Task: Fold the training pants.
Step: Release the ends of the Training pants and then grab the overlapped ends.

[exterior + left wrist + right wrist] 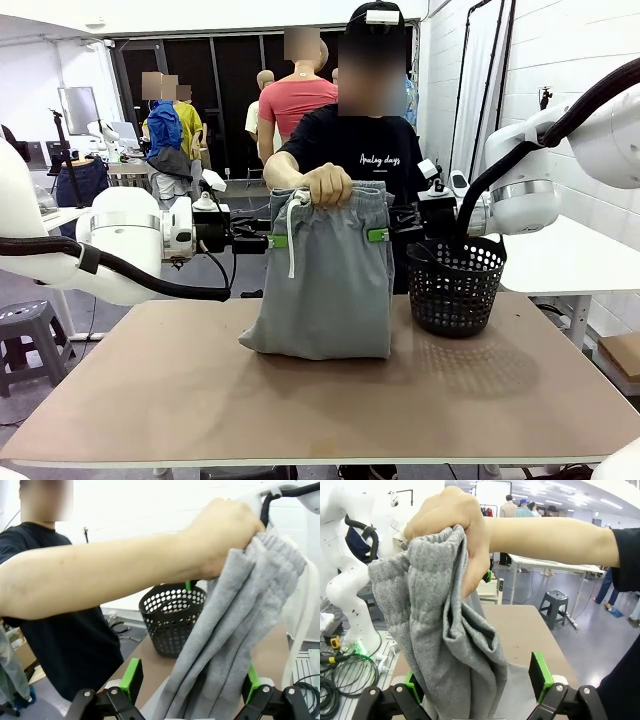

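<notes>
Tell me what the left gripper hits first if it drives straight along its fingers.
The training pants. The grey cloth hangs from the person's hand, right between the open fingers of the left gripper. The black basket sits farther along roughly the same line, though the depth is unclear.

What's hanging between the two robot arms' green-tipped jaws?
The grey training pants, held up by the person's hand at the waistband, hang between them, seen in the front view.
</notes>
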`<move>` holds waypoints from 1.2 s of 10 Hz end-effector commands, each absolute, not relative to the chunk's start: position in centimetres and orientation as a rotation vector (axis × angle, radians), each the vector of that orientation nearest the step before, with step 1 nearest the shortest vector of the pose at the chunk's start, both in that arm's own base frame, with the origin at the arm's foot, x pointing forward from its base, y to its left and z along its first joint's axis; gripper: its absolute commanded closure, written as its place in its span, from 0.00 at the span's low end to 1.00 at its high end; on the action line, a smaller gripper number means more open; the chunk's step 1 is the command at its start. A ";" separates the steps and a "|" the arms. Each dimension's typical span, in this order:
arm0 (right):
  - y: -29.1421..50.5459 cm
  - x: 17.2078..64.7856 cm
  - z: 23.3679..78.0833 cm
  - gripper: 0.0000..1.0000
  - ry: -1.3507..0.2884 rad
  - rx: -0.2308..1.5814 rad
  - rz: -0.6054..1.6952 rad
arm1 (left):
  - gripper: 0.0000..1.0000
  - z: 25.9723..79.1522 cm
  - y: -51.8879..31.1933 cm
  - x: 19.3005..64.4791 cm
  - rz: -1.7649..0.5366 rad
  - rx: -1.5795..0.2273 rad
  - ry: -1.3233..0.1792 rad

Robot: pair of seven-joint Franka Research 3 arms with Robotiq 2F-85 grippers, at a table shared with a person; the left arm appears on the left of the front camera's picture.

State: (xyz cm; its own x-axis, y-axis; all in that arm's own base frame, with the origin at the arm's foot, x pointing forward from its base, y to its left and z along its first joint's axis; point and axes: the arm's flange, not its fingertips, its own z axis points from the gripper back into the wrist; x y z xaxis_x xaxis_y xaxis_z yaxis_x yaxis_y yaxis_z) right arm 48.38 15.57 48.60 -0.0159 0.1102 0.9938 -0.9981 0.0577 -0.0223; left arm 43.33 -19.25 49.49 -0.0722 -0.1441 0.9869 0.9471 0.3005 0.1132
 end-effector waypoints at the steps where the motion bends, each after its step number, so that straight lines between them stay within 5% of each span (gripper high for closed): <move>1: 15.7 48.0 48.3 0.00 -1.111 1.145 1.211 | 0.00 49.0 -18.9 43.4 -1.190 -0.905 -1.335; 5: 16.6 47.1 47.7 0.00 -1.029 1.227 1.241 | 0.00 49.0 -19.3 43.8 -1.227 -0.930 -1.318; 12: 18.9 47.0 47.1 0.00 -1.133 1.272 1.278 | 0.00 49.9 -22.7 45.9 -1.253 -1.007 -1.249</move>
State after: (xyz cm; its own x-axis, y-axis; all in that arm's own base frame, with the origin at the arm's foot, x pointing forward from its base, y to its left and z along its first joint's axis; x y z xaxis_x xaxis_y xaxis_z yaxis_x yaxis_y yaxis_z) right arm 46.68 18.13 47.50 0.0267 0.0607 0.9978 -0.9958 -0.0859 0.0319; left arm 45.19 -22.14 49.55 -0.1098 -0.0998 0.9889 0.9831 0.1356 0.1229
